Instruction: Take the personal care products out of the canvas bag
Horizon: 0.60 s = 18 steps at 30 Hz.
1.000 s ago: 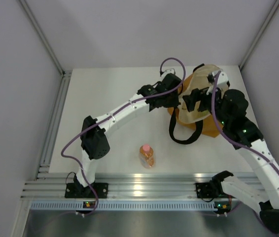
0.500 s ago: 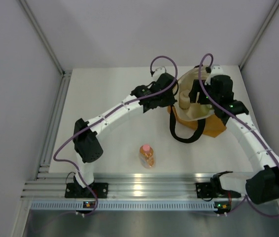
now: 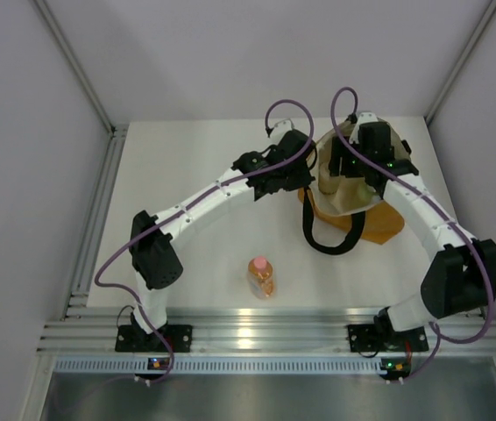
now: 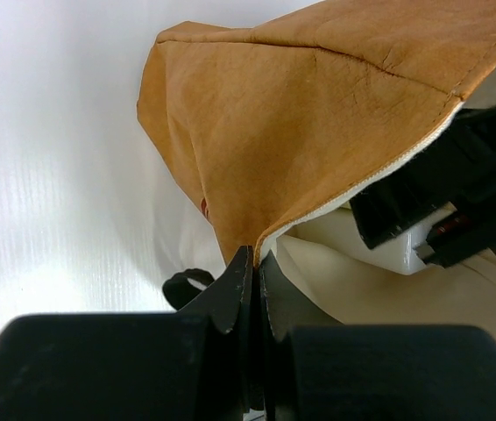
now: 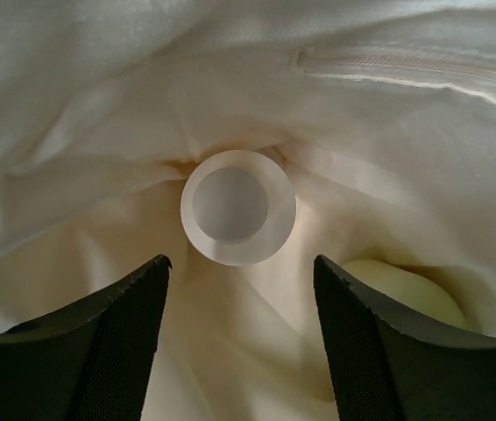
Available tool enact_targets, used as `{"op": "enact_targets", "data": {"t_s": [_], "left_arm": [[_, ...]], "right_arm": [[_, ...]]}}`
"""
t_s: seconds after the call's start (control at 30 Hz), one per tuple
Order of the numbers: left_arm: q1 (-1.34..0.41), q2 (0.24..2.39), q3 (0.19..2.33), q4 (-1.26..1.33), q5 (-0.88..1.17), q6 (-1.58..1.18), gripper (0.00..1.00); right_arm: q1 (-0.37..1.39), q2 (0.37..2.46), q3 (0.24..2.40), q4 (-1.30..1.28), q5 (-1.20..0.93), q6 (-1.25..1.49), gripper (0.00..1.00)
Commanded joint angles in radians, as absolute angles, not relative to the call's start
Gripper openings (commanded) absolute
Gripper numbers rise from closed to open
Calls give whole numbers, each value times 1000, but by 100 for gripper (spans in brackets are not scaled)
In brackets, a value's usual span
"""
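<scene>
The canvas bag (image 3: 372,219) lies at the back right of the table, its mouth held open. My left gripper (image 3: 309,178) is shut on the bag's rim (image 4: 257,248), orange outside and cream lining. My right gripper (image 3: 339,172) reaches into the mouth. In the right wrist view it is open (image 5: 241,263) and empty, just short of a round white cap (image 5: 237,207) seen end-on in the cream lining. A pale rounded container (image 5: 406,288) lies lower right; I cannot tell which one. The orange bottle with pink cap (image 3: 261,276) stands on the table. The white squarish bottle is hidden.
The bag's black loop handle (image 3: 327,239) lies on the table in front of the bag. Grey walls close in the table on three sides. An aluminium rail (image 3: 248,338) runs along the near edge.
My right arm has swung up and over, bringing its gripper down into the bag's mouth. My left gripper has shifted slightly while keeping its hold on the rim. The orange bottle has not moved.
</scene>
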State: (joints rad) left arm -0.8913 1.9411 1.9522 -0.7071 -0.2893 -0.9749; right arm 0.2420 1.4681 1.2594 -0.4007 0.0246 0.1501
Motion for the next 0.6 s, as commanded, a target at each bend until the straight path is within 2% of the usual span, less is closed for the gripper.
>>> {"op": "enact_targets", "data": {"t_s": [0.0, 0.57], "left_arm": [[-885, 1910, 1936, -698, -275, -996, 0], [-885, 1894, 1898, -696, -288, -1003, 0]], "right_arm": [[230, 1500, 1330, -357, 11, 141, 65], [265, 1663, 1362, -337, -5, 107, 56]]}}
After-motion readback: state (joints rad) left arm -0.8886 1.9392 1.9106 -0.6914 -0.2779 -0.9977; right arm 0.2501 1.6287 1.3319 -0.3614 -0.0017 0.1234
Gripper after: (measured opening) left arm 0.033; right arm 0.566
